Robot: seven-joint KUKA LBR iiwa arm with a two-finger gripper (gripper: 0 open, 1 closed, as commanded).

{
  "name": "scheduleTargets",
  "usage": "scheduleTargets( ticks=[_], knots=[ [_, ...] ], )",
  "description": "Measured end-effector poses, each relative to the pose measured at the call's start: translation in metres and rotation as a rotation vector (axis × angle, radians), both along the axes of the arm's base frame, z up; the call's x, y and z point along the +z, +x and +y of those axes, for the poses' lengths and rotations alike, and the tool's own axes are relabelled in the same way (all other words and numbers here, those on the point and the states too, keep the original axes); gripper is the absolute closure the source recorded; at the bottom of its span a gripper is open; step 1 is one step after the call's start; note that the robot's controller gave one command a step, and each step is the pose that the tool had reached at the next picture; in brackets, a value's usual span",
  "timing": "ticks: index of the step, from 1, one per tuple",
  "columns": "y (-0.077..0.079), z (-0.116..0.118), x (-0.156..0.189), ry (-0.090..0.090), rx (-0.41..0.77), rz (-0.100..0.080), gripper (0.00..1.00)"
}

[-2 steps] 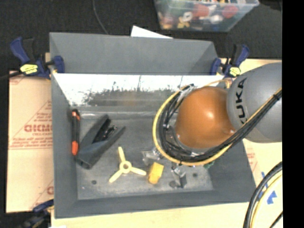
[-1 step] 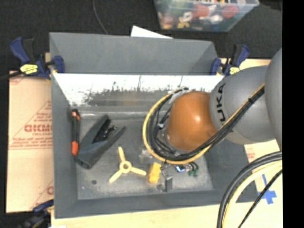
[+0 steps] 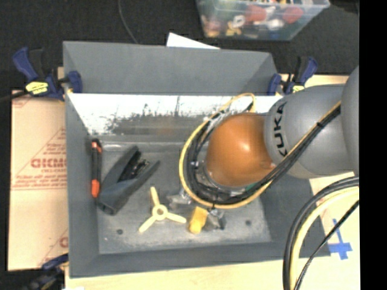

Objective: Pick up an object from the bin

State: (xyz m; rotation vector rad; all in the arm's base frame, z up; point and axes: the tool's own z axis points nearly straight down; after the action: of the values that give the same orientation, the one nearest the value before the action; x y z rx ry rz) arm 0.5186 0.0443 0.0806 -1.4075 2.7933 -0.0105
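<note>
The pincer (image 3: 210, 217) hung low in the bin (image 3: 121, 237), just beside a small yellow block (image 3: 196, 222) near the front wall; clenched or released, I could not tell; it should straddle the block squarely before closing.

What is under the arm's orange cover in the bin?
Below the orange cover show the tool, a small yellow block beside it, and a cream three-armed propeller further left. Whatever lies on the bin floor directly beneath the cover is hidden.
</note>
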Motion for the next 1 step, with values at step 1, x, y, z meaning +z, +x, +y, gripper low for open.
scheduleTargets(
  ticks=[1],
  knots=[
    [-0.0191,-0.0148,-0.0083,0.007,-0.369,0.007,1.0]
  ],
)
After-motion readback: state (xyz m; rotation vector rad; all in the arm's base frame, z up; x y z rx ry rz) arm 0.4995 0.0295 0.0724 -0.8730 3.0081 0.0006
